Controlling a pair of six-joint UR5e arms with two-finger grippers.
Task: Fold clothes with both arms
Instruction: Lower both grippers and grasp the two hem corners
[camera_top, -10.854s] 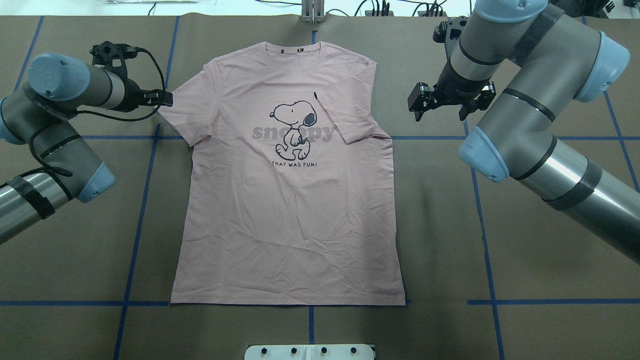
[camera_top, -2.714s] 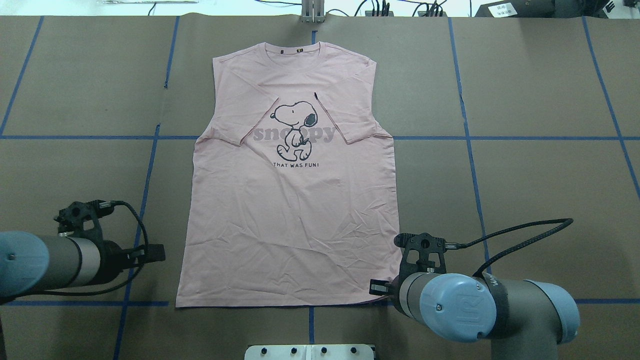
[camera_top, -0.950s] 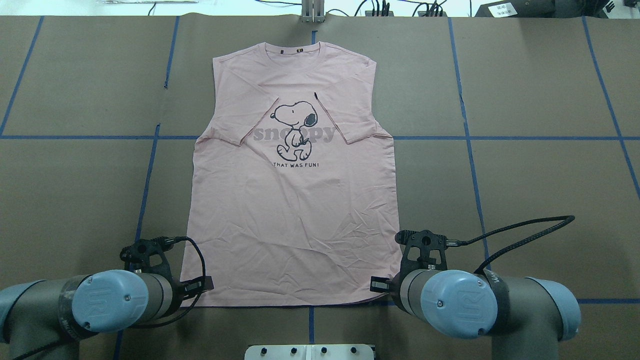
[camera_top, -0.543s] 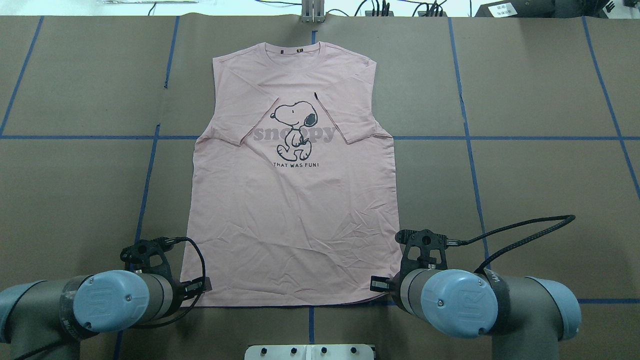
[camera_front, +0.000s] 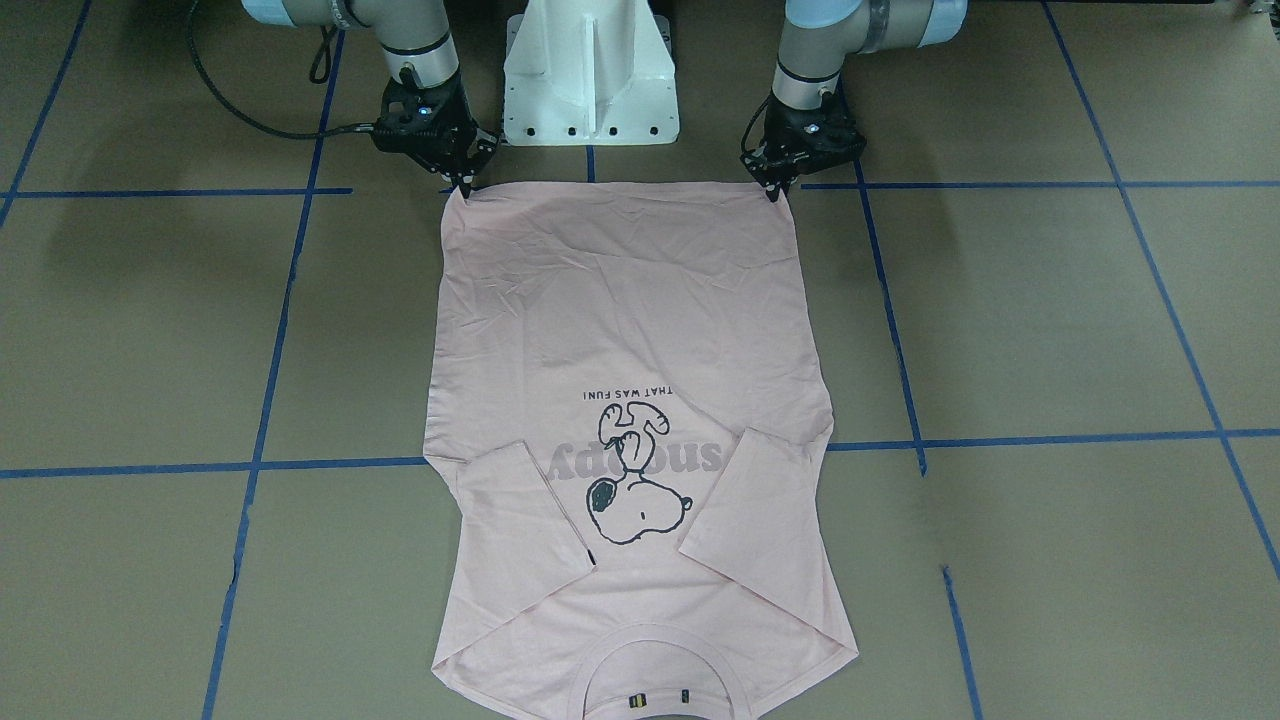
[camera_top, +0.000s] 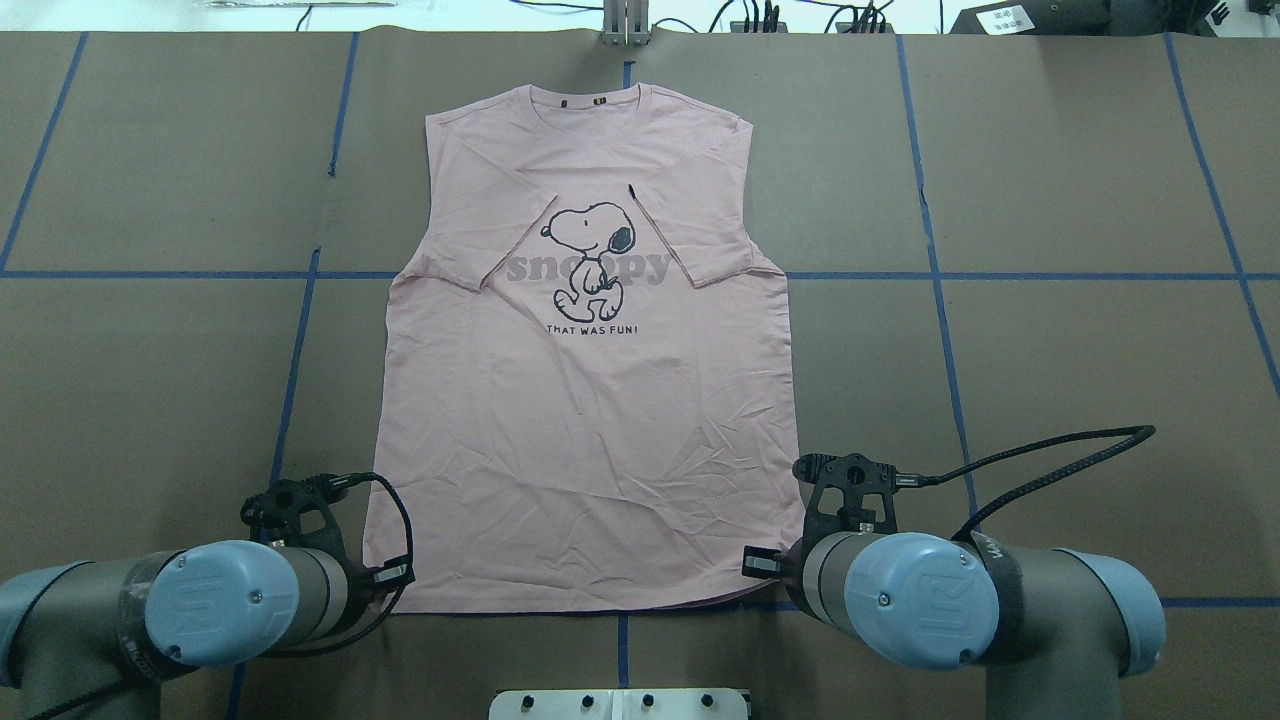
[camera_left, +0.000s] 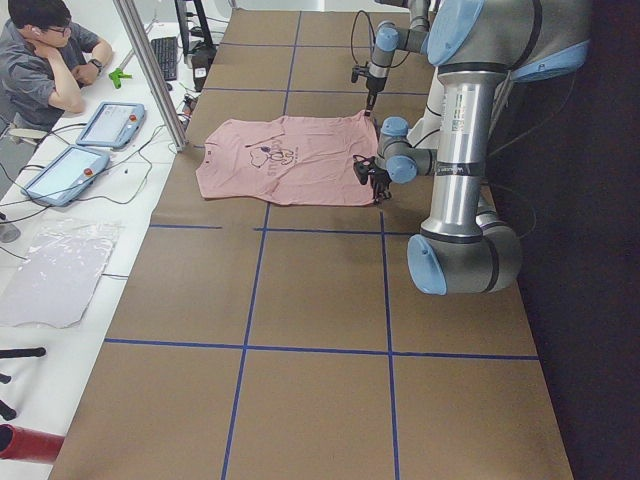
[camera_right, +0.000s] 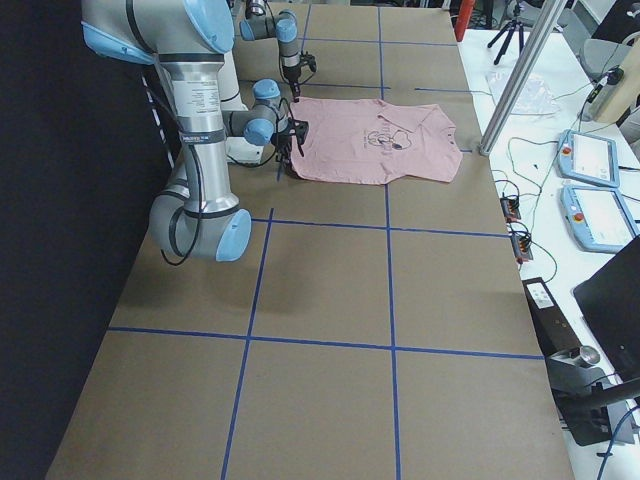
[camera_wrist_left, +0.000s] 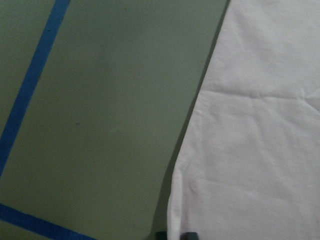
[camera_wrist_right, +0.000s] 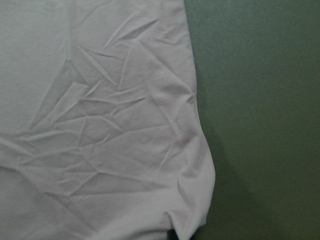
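Observation:
The pale pink Snoopy T-shirt (camera_top: 590, 430) lies flat and face up, collar at the far side, both sleeves folded in over the chest (camera_front: 630, 300). My left gripper (camera_front: 776, 192) is closing on the hem corner on my left side; in the left wrist view its tips (camera_wrist_left: 175, 235) close on the fabric edge (camera_wrist_left: 250, 150). On the opposite hem corner my right gripper (camera_front: 463, 188) is shut, and the cloth (camera_wrist_right: 100, 125) bunches toward it at the bottom of the right wrist view. In the overhead view both arms' wrists hide the fingertips.
The white pedestal base (camera_front: 590, 70) stands just behind the hem, between the two arms. Blue tape lines (camera_top: 290, 360) grid the brown table. A black cable (camera_top: 1050, 450) loops off the right wrist. A seated person (camera_left: 45, 60) and tablets (camera_left: 110, 122) are beyond the far edge.
The shirt's right sleeve has been folded in and both arms have come from the sleeves down to the hem corners. In the last half second the right-hand hem corner has lifted slightly.

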